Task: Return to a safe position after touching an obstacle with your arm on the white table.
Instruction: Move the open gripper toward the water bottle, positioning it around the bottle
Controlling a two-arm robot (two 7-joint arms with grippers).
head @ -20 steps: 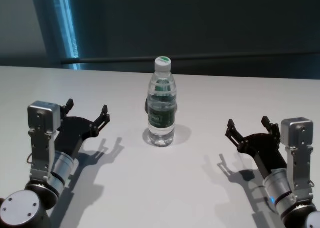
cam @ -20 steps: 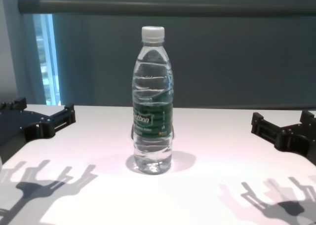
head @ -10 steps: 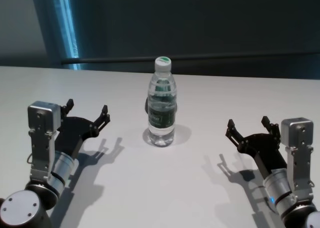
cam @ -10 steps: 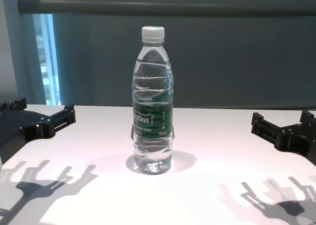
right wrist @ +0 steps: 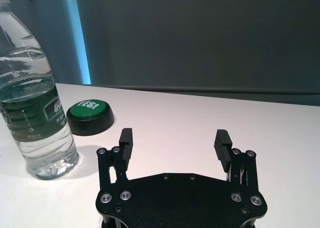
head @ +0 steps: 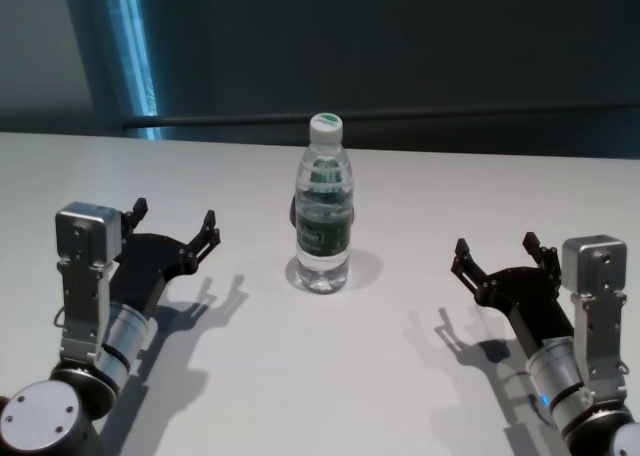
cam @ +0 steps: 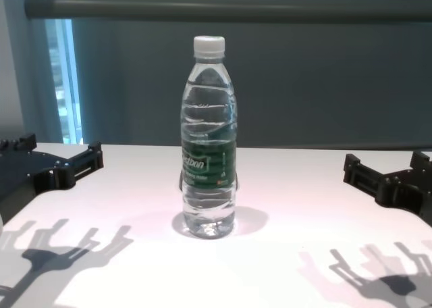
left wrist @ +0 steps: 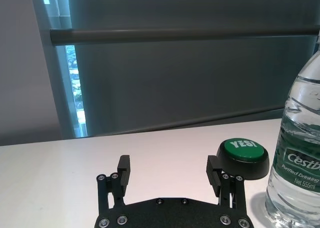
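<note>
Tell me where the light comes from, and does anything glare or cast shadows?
Chest view: each open claw, left and right, throws a crisp forked shadow toward the camera on the white table, so light likely comes from above and behind. Head view: the bottle casts only a faint ring. Left wrist view: a bright window strip glows, with no strong glare.

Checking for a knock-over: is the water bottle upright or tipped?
Upright. The bottle stands on its base on the white table, cap on top, both grippers apart from it.
</note>
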